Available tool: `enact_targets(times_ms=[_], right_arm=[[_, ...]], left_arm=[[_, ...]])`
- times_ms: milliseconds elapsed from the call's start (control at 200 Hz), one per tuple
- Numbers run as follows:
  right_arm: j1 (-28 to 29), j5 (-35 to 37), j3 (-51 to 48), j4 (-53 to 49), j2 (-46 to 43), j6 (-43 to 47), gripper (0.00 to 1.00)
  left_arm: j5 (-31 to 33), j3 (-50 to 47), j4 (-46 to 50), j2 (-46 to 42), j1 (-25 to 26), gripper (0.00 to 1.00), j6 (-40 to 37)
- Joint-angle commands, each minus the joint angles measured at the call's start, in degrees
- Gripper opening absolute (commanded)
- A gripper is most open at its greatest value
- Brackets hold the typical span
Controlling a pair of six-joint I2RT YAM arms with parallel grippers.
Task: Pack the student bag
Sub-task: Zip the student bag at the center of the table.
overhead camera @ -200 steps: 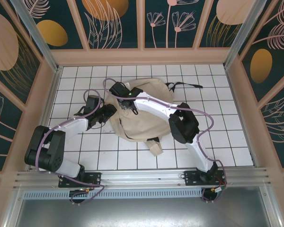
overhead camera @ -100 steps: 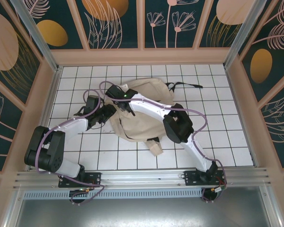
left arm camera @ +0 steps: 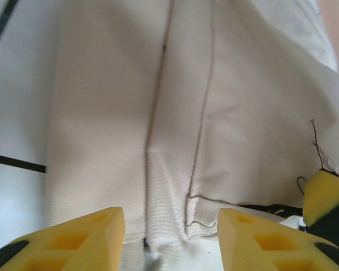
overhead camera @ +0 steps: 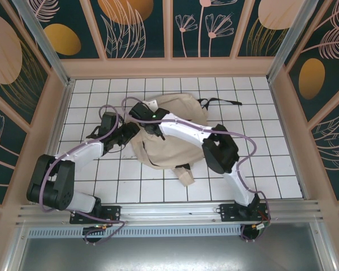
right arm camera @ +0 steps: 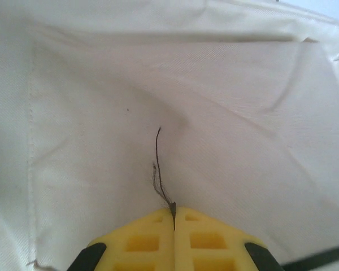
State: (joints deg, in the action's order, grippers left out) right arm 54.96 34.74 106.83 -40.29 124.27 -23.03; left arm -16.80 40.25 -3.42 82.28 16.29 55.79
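The student bag, a big beige canvas backpack, lies crumpled in the middle of the white tiled table. My left gripper is at the bag's left edge. In the left wrist view it is open, its yellow fingers wide apart over a seamed edge of the bag. My right gripper reaches over the bag's upper left part. In the right wrist view it is shut, its fingertips pressed together on a dark thread running out from them.
A black strap trails from the bag's far side. A beige loop and a black buckle lie at its near edge. Wooden walls close the table in. One yellow finger of the right gripper shows in the left wrist view.
My right gripper has closed fully on a dark thread, and its arm's elbow has swung a little left and back. The left arm has barely moved.
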Motion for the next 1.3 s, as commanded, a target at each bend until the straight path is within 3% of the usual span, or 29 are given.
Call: enact_targets(times_ms=[0, 265, 435, 545, 861, 1161, 1296], right_arm=[[-0.3, -0.4, -3.4, 5.9, -7.1, -1.5, 0.00], [-1.9, -7.4, -11.3, 13.1, -12.1, -2.2, 0.00], [-3.1, -11.7, -15.6, 16.0, -14.8, -2.7, 0.00], [-3.5, -12.9, -17.7, 17.6, -16.5, -2.9, 0.00], [-4.0, -13.4, -19.1, 18.6, -17.9, -2.8, 0.00], [-4.2, -14.5, -19.3, 19.3, -17.8, -3.1, 0.00], [-4.1, -14.8, -19.6, 19.5, -18.0, -3.2, 0.00]], left_arm=[[-5.2, 1.8, -2.6, -1.6, 0.4, 0.48, 2.3], [-10.9, 2.0, -10.6, 2.2, 3.2, 0.50, 11.4], [-12.1, 4.7, -13.3, 6.9, 4.5, 0.53, 15.4], [-11.5, 6.1, -12.6, 9.8, 4.7, 0.50, 17.3], [-1.9, 9.8, 1.8, 10.2, 5.0, 0.45, 13.9], [-6.0, 13.7, 3.3, 13.7, 6.2, 0.41, 9.3], [-4.3, 15.1, 6.2, 15.1, 6.6, 0.30, 7.1]])
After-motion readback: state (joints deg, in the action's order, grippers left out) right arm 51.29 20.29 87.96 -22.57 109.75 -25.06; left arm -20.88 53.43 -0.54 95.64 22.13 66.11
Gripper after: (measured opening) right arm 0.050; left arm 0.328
